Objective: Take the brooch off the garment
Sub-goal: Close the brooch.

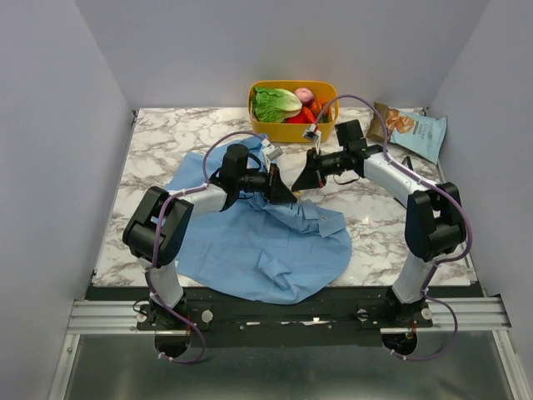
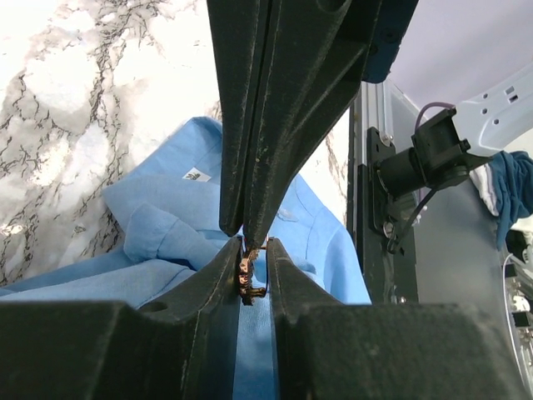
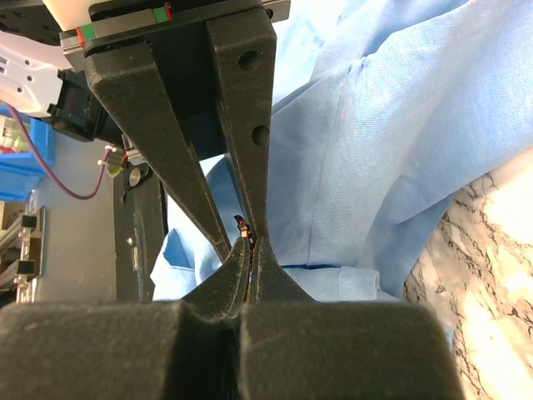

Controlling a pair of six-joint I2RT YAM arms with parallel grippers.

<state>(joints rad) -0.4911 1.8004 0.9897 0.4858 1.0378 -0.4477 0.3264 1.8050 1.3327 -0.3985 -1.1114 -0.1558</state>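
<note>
Left claw [image 1: 290, 197], black and two-fingered, meets the matching right claw [image 1: 298, 185] tip to tip in the top view. They meet over the upper part of a large, rumpled light-blue button-up shirt [image 1: 250, 250] of thin cloth, spread on a white marble-patterned bench [image 1: 166, 142]. The brooch is just a tiny tan speck between the claw tips from here. Behind the arms stands a yellow plastic basket [image 1: 291, 132] holding a green lettuce [image 1: 275, 104], red vegetables [image 1: 306, 115] and a pinkish onion [image 1: 305, 94]. A pale snack bag [image 1: 419, 132] lies to its right. In the left wrist view, the left claw [image 2: 252, 250] is closed narrowly on a tiny pale orange-tan brooch [image 2: 248, 275], which spans the slim gap between its fingers, with blue shirt cloth behind. The right claw [image 2: 241, 227] points in from the side, fully shut, with its tips at the brooch's top; whether they pinch any part of it cannot be told. In the right wrist view, the right claw [image 3: 250, 246] has its fingers pressed together, and the brooch [image 3: 241, 223] is a dark speck at their tips. The left claw's fingers reach in nearly level. Judging by its size, the brooch is light, rigid and easily dropped, so it wants a fingertip hold on its body. The cloth is soft and will likely lift with any pull, so it should be held down near the pin.
</note>
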